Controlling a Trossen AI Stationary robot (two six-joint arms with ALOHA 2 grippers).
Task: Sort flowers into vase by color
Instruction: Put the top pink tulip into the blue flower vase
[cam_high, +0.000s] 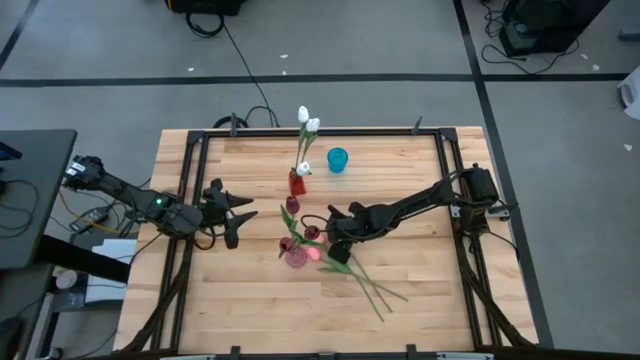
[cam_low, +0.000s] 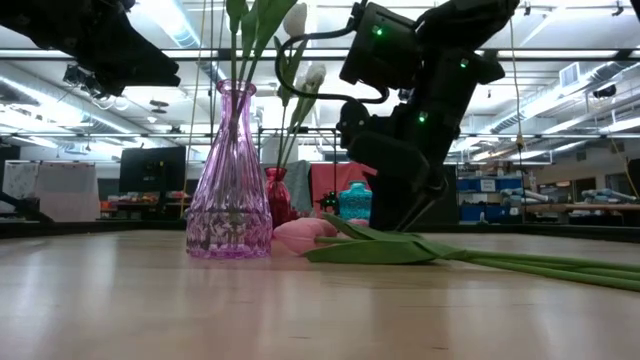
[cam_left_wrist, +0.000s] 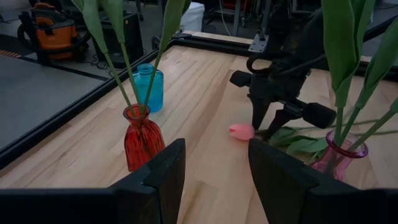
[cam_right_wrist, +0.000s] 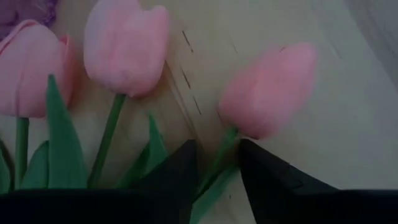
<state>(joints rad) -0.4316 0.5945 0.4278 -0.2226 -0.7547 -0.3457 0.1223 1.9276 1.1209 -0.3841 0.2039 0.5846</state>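
Three pink tulips (cam_high: 352, 268) lie flat on the table beside the pink glass vase (cam_high: 296, 256), which holds maroon tulips (cam_high: 291, 206). White tulips (cam_high: 307, 122) stand in the red vase (cam_high: 297, 183). A small blue vase (cam_high: 338, 160) stands beside it with no flowers. My right gripper (cam_right_wrist: 217, 168) points down over the pink tulips, open. Its fingers stand on either side of one stem (cam_right_wrist: 225, 146) just below the head (cam_right_wrist: 267, 90); I cannot tell whether they touch it. My left gripper (cam_high: 243, 224) hovers open, to the left of the vases.
The pink tulips' stems and leaves (cam_high: 385, 295) trail toward the table's near right. The pink vase (cam_low: 229, 180) stands close to the left of the right gripper (cam_low: 400, 215). A black frame (cam_high: 190, 180) runs along the table's edges. Bare wood (cam_high: 240, 300) lies near left.
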